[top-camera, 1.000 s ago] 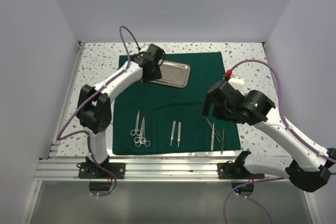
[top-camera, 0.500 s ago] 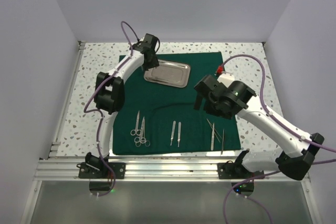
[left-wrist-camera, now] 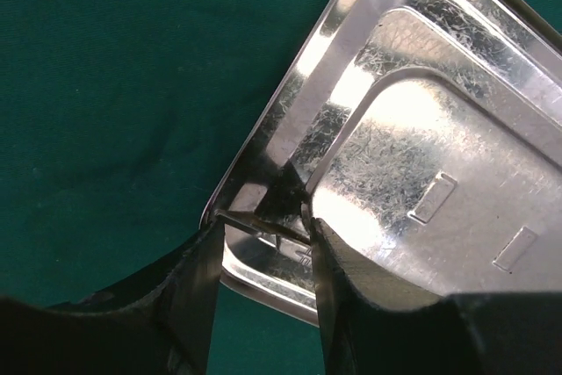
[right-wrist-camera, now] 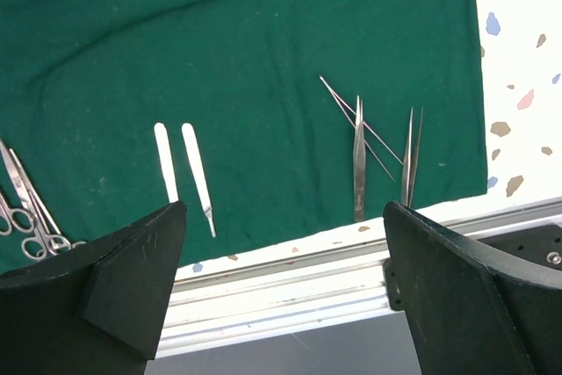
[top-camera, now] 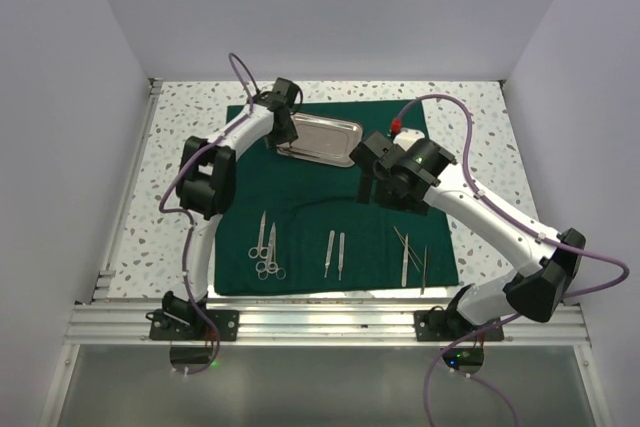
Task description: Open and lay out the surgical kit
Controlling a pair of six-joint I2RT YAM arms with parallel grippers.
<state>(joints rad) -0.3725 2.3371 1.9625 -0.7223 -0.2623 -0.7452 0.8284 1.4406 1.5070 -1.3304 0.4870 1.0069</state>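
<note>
Tray (left-wrist-camera: 413,155) is looking like scratched, glossy steel, throwing off glare. The green cloth (left-wrist-camera: 114,85) is reading matt and woven. Tweezers (right-wrist-camera: 358,164) are gleaming like smooth metal, the fingers (left-wrist-camera: 198,296) are looking like matt black plastic, and the table (right-wrist-camera: 518,59) is showing speckled stone.

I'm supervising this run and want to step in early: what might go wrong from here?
1. The left gripper is closing its jaws on a thin instrument in one corner of the steel tray; lifted that way, the instrument may tilt or slip out.
2. The tray lies on the green cloth; dragging it might bunch the cloth and shift the tweezers laid out near the front edge.
3. The right gripper hangs wide open near the tray's other end, so the arms might collide.
</note>
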